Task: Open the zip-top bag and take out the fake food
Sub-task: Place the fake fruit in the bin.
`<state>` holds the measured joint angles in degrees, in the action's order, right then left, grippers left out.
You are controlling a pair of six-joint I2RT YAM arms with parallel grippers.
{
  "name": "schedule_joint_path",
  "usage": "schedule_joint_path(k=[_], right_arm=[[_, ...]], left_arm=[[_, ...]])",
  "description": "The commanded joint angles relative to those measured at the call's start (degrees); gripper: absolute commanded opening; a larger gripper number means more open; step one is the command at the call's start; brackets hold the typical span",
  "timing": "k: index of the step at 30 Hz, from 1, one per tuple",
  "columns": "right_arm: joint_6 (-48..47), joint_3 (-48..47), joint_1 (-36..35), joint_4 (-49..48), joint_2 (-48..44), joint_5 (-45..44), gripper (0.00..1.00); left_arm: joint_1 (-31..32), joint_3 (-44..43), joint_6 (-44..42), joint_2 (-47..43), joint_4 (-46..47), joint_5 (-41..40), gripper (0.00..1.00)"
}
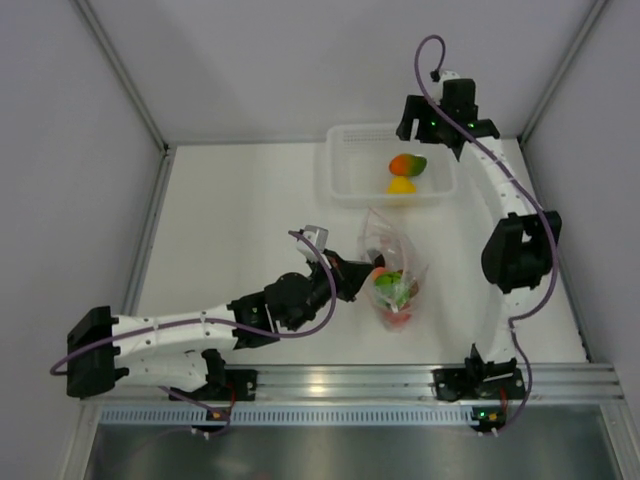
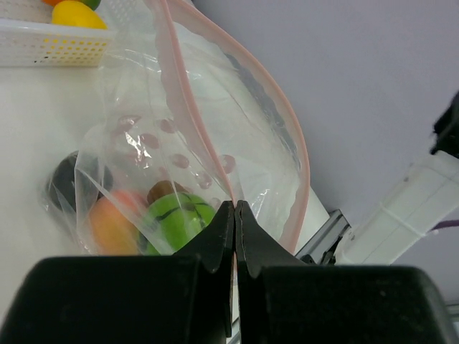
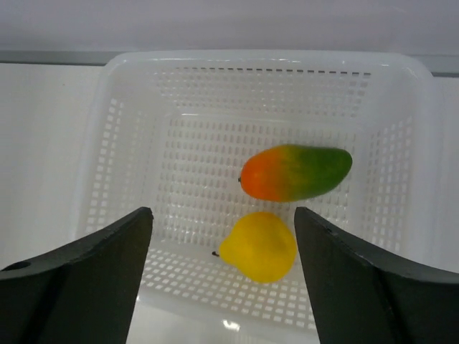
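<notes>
A white table (image 1: pixel 250 220) carries everything, with the left arm (image 1: pixel 180 335) reaching from its near corner toward the middle and the right arm (image 1: pixel 500 200) arching up to the far side. At the far edge sits a white perforated basket (image 1: pixel 345 165). Nearer the arms, about mid-table, the clear zip-top bag (image 1: pixel 385 240) stands with its mouth gaping upward, its pink zip strip (image 2: pixel 290 143) curving in two separate lines. The left gripper (image 2: pixel 235 208) has its fingers pressed together on the bag's rim, partway along one of the pink lines, holding that edge up. The right gripper (image 3: pixel 222 213) hovers over the basket with its fingers spread wide and nothing between them. Inside the basket lie an orange-green mango (image 3: pixel 295 172) and, just beside it, a yellow fruit (image 3: pixel 259 246). The rest of the fake food is in the bottom of the bag: a green fruit with black marks (image 2: pixel 176 215), a peach-orange fruit (image 2: pixel 111 226) against it, a dark purple fruit (image 2: pixel 64 179) further out, and a small brown fruit (image 2: pixel 161 190) tucked behind the green one.
</notes>
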<state>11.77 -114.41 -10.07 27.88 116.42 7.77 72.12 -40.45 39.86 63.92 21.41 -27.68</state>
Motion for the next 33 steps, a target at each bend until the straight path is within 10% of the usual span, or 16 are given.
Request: schedule_joint_path(k=[1,14,26,33], right_arm=[[2.8,5.0,0.6,0.8,-14.7,2.6,0.78],[3.7,31.0,-13.7,8.0,-51.2,-1.5,0.43],[9.1,36.2,-42.2,20.5,-56.6,-23.8,0.36],[9.9,40.2,-43.6,23.2,-57.8,-27.0,0.35]], left_arm=[[0.0,-3.1,-1.0,0.9,2.5,-0.2,0.0],[-0.3,-5.9,-1.4,1.8,2.5,0.0,0.0],[-0.4,-6.6,0.7,2.3,2.6,0.3,0.0],[-0.4,-6.0,2.0,1.5,2.8,1.0,0.0]])
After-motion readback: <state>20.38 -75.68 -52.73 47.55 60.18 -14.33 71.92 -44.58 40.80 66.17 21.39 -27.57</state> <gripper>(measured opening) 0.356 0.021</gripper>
